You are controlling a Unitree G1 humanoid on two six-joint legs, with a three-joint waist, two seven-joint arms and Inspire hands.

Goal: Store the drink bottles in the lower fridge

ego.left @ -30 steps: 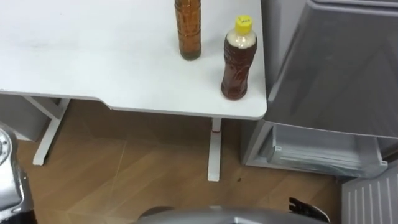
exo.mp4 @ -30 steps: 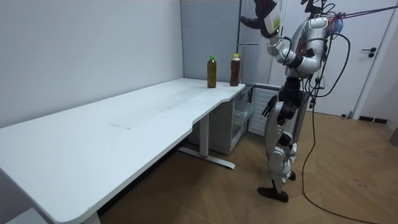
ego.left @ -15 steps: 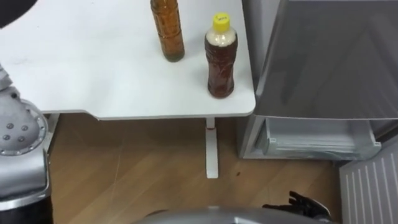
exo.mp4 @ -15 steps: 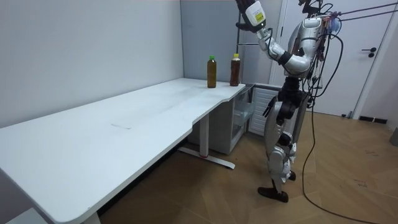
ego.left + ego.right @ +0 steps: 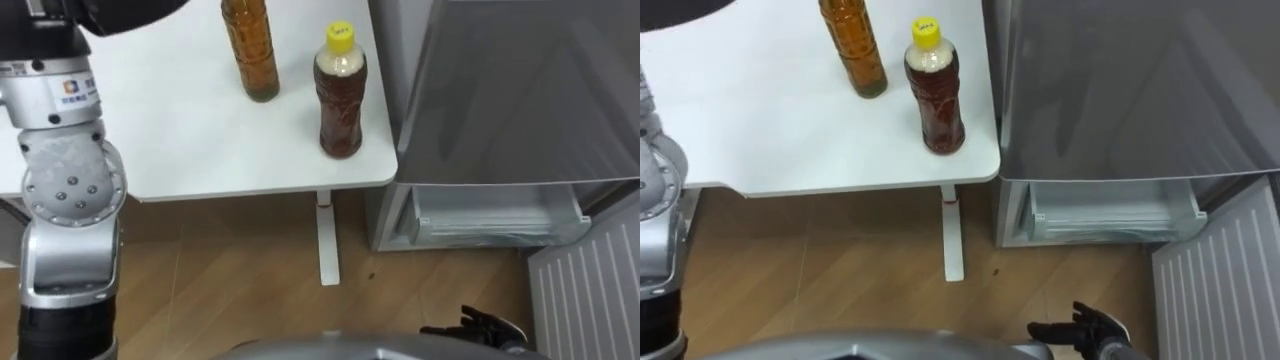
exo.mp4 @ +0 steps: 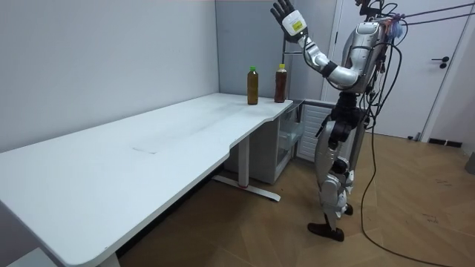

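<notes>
A long white desk [image 6: 111, 170] runs along a grey wall [image 6: 96, 59] over a wood floor [image 5: 220, 290]. A grey fridge [image 5: 520, 90] stands against the desk's far end, and a white door [image 6: 445, 67] is at the room view's right. The robot stands on the floor facing the desk's end and the fridge.

Both drinks stand on the desk's end, near the fridge. The yellow-cap bottle [image 5: 340, 95] holds dark brown drink and stands upright, long axis vertical, cap up. It is close to the desk's corner, with the fridge at its 3 o'clock. The amber bottle [image 5: 252, 55] is at its 10 o'clock, also upright and a little apart from it, and its top is cut off by the eye view's edge. Neither bottle touches a hand.

Below the fridge's closed grey front, the lower part is open and shows a pale drawer [image 5: 490, 215]. At 5 o'clock of that, a ribbed white panel [image 5: 590, 290] juts out, seemingly the open lower door. The desk's leg [image 5: 326, 240] stands at 6 o'clock of the yellow-cap bottle, just beside the fridge's base.

The left hand [image 6: 284, 15] is held high above the bottles, fingers spread wide and empty, its forearm filling the eye view's 9 o'clock side. The right hand [image 5: 1085, 335] hangs low at 5 o'clock, fingers loose, holding nothing.
</notes>
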